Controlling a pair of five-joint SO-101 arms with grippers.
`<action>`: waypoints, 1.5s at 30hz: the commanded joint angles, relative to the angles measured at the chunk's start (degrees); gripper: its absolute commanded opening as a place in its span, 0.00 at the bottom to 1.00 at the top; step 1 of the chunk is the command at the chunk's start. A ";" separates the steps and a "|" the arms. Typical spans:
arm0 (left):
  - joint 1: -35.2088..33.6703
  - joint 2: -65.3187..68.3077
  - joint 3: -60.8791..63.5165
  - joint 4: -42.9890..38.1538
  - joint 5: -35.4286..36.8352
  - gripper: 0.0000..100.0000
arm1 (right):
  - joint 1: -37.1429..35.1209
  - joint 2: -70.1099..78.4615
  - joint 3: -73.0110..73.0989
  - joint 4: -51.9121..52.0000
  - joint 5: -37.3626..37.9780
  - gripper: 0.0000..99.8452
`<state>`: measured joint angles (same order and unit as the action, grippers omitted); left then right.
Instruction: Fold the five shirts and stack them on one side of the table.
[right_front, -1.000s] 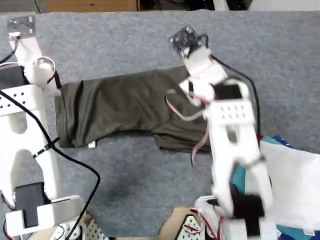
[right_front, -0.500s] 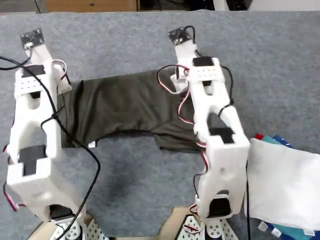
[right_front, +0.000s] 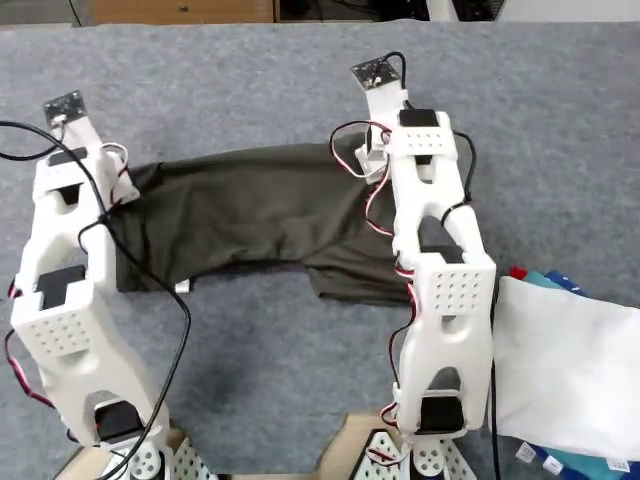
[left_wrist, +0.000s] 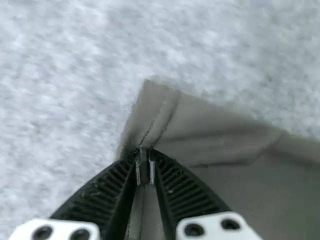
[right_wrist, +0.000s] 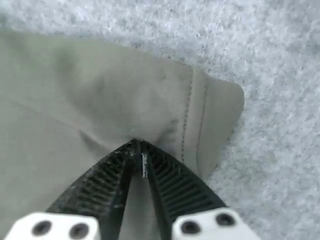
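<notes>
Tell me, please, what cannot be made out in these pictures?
- High view: the right arm covers part of the olive shirt.
- High view: the folded stack is cut by the edge, and its white top hides the count beneath.
- Wrist views: left claw and right claw hide how many layers they pinch.

Robotics lab: grey felt-covered table (right_front: 560, 120), white plastic left arm (right_front: 65, 290) and right arm (right_front: 440, 280) trailing loose wires (right_front: 150, 290) — wooden furniture (right_front: 185, 10) at upper left.
</notes>
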<state>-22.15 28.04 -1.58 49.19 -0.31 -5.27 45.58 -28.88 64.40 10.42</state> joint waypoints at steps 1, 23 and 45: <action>-4.13 -0.22 -1.49 0.35 0.00 0.03 | 0.66 -0.31 -2.86 0.26 1.32 0.00; 7.21 7.96 -28.57 15.91 0.35 0.03 | -0.57 -0.31 -2.68 0.26 1.49 0.00; -3.43 33.36 -70.42 28.22 -0.44 0.03 | -1.54 -0.22 -2.86 0.18 3.87 0.00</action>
<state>-23.30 62.42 -64.44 71.87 -0.48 -6.07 45.58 -28.88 64.31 13.85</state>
